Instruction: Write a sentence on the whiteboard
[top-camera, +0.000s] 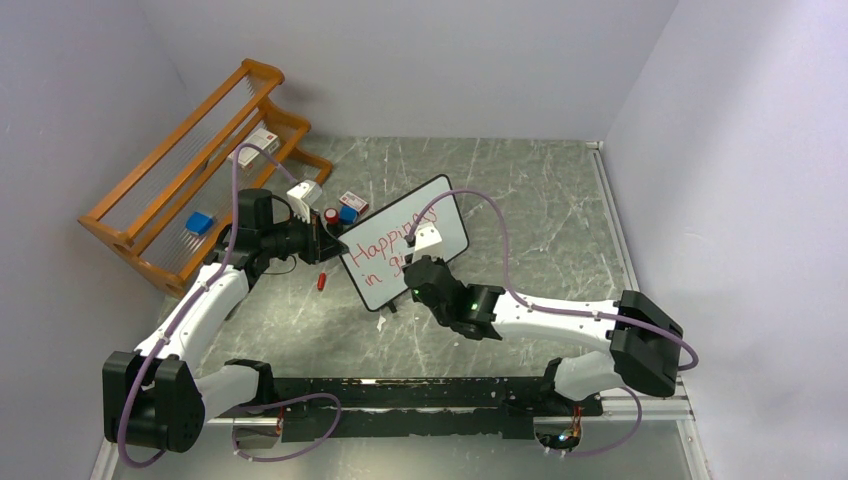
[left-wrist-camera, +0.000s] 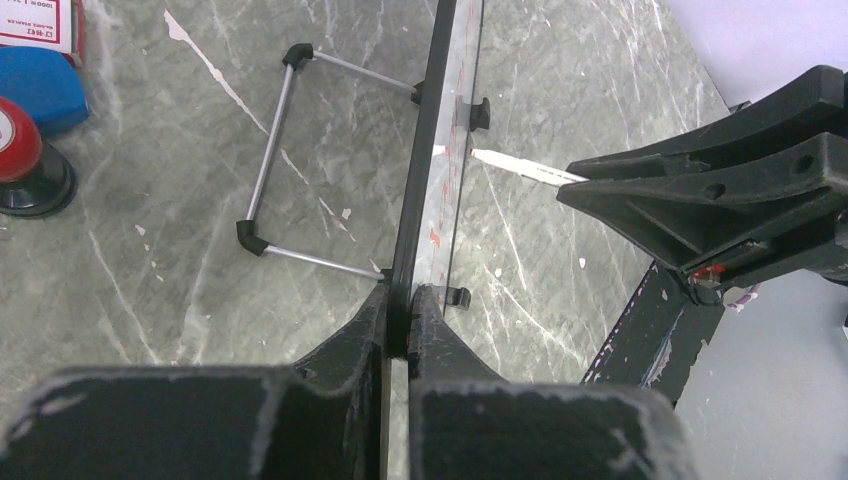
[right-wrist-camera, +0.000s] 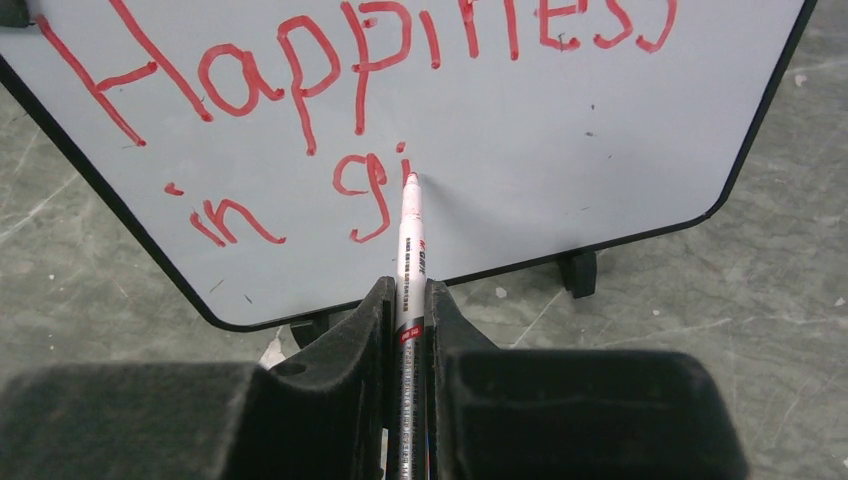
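The whiteboard (top-camera: 385, 275) stands tilted mid-table on its little black feet; in the right wrist view (right-wrist-camera: 560, 160) its face fills the top. The sentence (right-wrist-camera: 330, 70) in red reads "Happiness" with "in gi" below. My left gripper (left-wrist-camera: 398, 325) is shut on the board's black frame edge (left-wrist-camera: 425, 150), seen edge-on. My right gripper (right-wrist-camera: 410, 300) is shut on a white red-tipped marker (right-wrist-camera: 410, 250). Its tip touches the board just right of the "gi". The marker also shows in the left wrist view (left-wrist-camera: 520, 168).
A wooden rack (top-camera: 190, 175) stands at the back left with a blue block (top-camera: 200, 222) in it. Small boxes and a red-capped item (top-camera: 330, 215) lie behind the board; a red cap (top-camera: 321, 280) lies on the table. The board's wire stand (left-wrist-camera: 280, 170) props it behind.
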